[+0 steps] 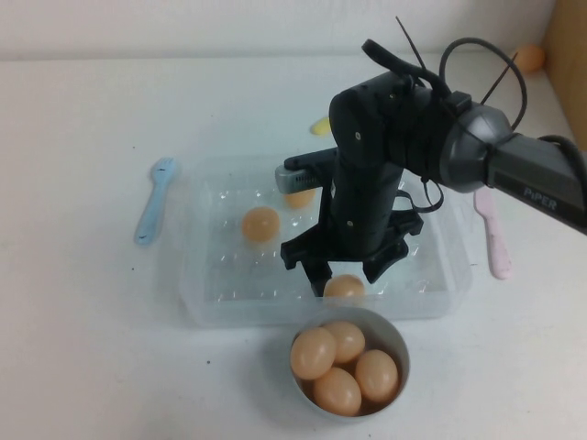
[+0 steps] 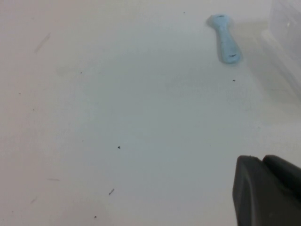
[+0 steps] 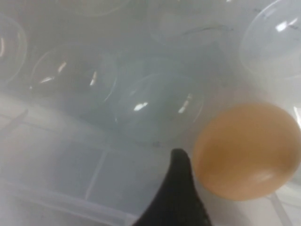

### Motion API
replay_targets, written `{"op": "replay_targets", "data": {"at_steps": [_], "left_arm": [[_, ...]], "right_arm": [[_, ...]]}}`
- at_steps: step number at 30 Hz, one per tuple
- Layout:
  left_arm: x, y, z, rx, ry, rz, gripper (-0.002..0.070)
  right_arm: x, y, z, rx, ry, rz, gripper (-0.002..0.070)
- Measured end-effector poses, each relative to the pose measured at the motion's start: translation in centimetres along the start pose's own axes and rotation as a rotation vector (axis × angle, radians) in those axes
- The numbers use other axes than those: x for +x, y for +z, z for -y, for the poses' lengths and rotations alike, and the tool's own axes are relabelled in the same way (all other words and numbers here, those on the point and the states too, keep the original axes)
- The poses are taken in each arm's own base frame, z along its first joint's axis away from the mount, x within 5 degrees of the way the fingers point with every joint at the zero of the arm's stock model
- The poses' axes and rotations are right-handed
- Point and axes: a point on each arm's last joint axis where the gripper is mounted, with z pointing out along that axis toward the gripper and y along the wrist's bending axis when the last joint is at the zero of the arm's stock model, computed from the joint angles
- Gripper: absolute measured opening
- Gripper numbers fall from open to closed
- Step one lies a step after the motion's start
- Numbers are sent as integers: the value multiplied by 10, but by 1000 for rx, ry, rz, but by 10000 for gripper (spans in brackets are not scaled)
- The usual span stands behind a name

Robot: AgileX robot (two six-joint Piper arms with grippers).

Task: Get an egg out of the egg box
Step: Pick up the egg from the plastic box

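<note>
The clear plastic egg box (image 1: 206,275) lies in the middle of the table. My right gripper (image 1: 346,280) reaches down into its front row, and its open fingers straddle a pale orange egg (image 1: 344,287). In the right wrist view one dark finger (image 3: 176,197) is beside that egg (image 3: 244,148), near empty dimples; the other finger is out of view. Another egg (image 1: 260,224) sits in the box, and a third (image 1: 299,198) is partly hidden behind the arm. My left gripper (image 2: 261,160) shows only in the left wrist view, shut and empty over bare table.
A grey-white bowl (image 1: 400,341) holding several eggs stands just in front of the box. A blue spoon (image 1: 154,200) lies left of the box and shows in the left wrist view (image 2: 225,40). A pink spoon (image 1: 492,234) lies to the right. A loose egg (image 1: 530,57) sits at the back right.
</note>
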Motion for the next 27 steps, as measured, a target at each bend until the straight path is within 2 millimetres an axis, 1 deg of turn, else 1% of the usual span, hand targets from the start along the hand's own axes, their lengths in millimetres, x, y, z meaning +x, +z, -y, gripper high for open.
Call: {"op": "replay_targets", "data": {"at_steps": [3,9,15,18,22,25,27], "left_arm": [[0,0,0,0,0,0,-3],[0,0,0,0,0,0,-3],[0,0,0,0,0,0,-3],[0,0,0,0,0,0,-3],[0,0,0,0,0,0,-3],[0,0,0,0,0,0,-3],[0,0,0,0,0,0,-3]], "right_arm": [[-1,7,0,4,16,-16,514],[-1,10,0,5,23,-21,513],[-3,26,0,15,29,-48,513],[-3,30,0,18,29,-56,505],[-4,30,0,16,30,-53,434],[-9,23,-2,6,28,-28,434],[-13,15,-4,-4,24,2,434]]}}
